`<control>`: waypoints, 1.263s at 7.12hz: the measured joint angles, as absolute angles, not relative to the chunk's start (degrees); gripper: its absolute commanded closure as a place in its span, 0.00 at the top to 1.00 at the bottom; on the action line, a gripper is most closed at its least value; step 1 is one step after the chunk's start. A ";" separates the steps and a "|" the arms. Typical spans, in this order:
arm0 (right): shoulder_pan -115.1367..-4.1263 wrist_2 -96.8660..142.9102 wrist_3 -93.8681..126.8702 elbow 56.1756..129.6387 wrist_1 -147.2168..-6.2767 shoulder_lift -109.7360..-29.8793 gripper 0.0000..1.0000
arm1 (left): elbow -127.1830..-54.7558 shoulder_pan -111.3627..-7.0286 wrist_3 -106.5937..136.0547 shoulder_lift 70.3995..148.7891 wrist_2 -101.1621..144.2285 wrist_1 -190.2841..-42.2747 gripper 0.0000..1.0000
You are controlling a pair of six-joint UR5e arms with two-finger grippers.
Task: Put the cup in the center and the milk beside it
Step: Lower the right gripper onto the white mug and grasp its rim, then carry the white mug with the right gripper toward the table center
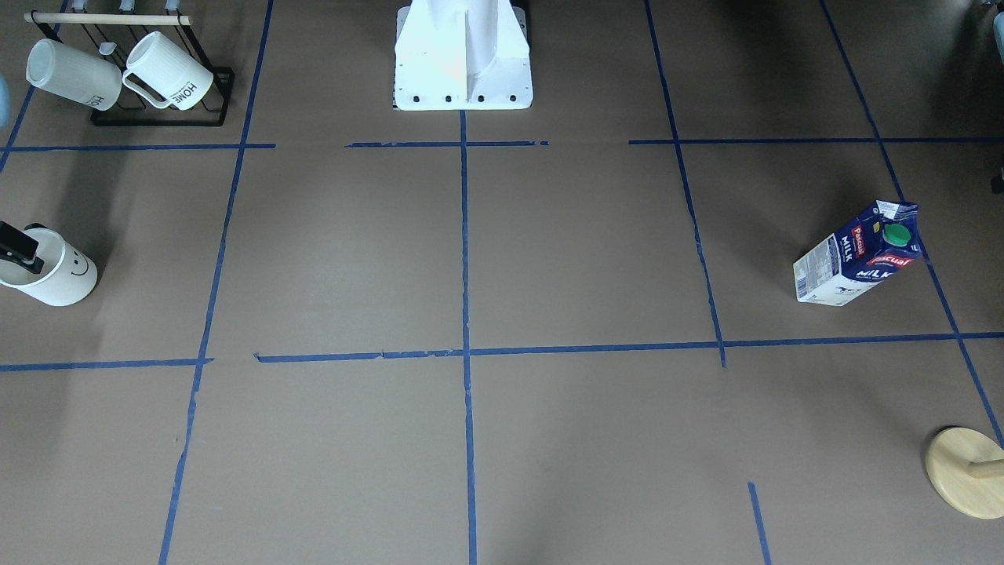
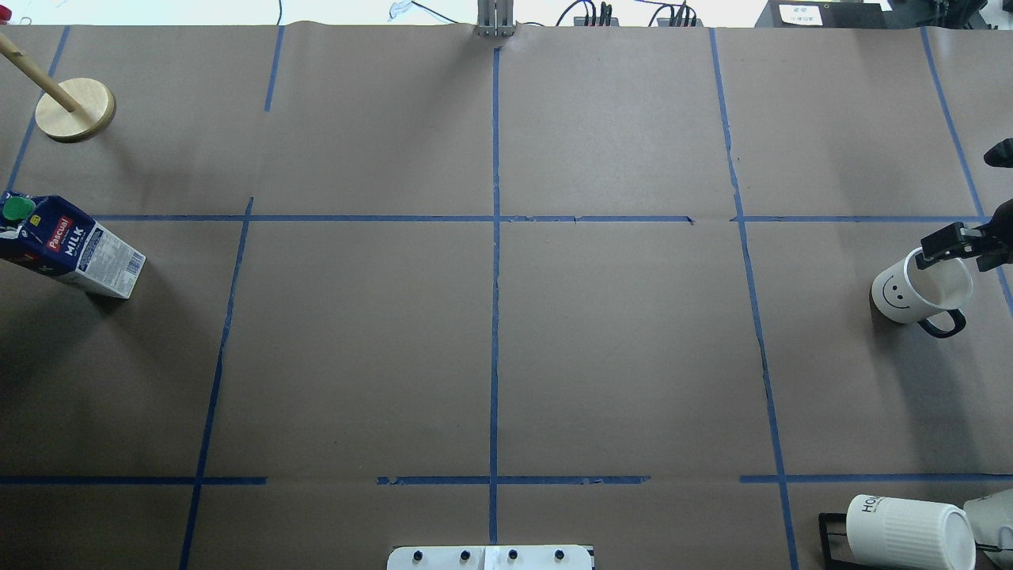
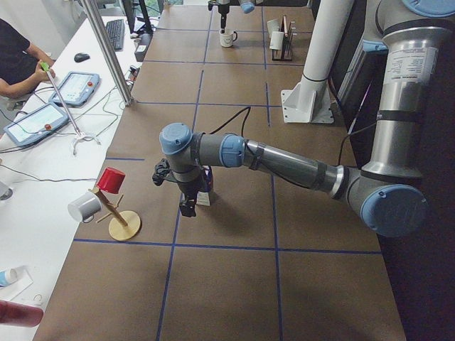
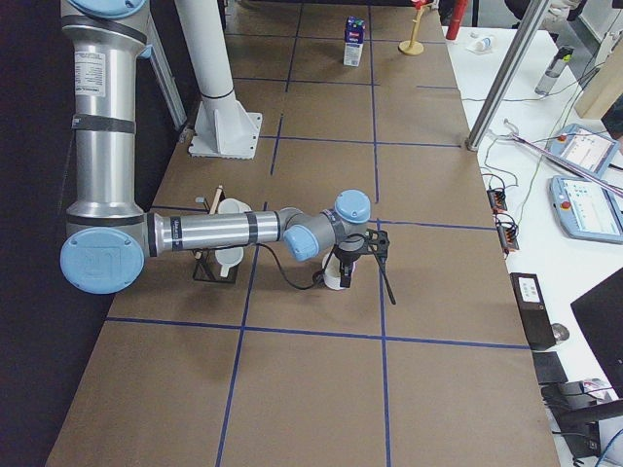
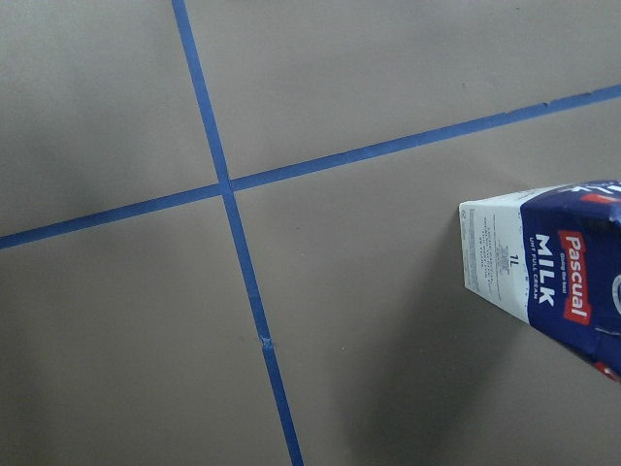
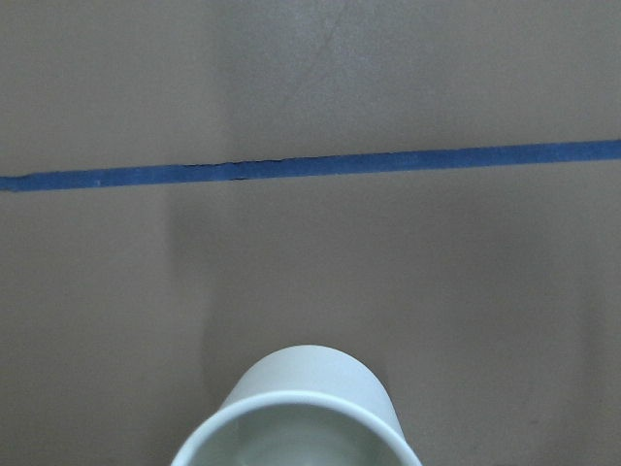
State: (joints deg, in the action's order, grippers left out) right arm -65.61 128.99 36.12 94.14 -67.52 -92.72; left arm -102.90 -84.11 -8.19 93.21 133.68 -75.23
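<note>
center (image 2: 495, 219): bare paper | table edges: cup (image 2: 910, 289), milk (image 2: 75, 253), mug rack (image 1: 157, 120), wooden stand (image 2: 75, 111)

We're in a robotics lab, no mistaking it: a big table (image 3: 234, 284) papered in brown and gridded with blue tape lines (image 2: 495, 317), industrial arms (image 3: 284, 163) either side of a white pedestal (image 1: 463, 55), and alongside, a white bench (image 3: 43, 163) with teach pendants (image 3: 75, 89), a keyboard (image 3: 115, 32) and a seated operator (image 3: 14, 57).
</note>
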 measured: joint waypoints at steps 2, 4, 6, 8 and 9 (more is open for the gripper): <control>-65.19 128.46 36.28 93.13 -67.35 -92.44 0.00 | -103.44 -84.11 -6.88 93.25 133.68 -75.23 1.00; -65.13 128.65 35.98 93.56 -67.09 -92.44 0.00 | -103.85 -84.11 -6.44 93.25 133.70 -75.23 1.00; -64.91 132.08 38.82 98.13 -66.17 -92.22 0.00 | -104.48 -84.12 -5.94 93.19 134.17 -75.23 1.00; -60.54 134.55 53.22 104.53 -66.14 -87.58 0.00 | -104.98 -84.19 -5.74 92.89 135.22 -75.18 1.00; -56.38 134.00 62.87 105.74 -66.61 -82.11 0.00 | -105.10 -84.19 -5.72 92.82 135.37 -75.16 1.00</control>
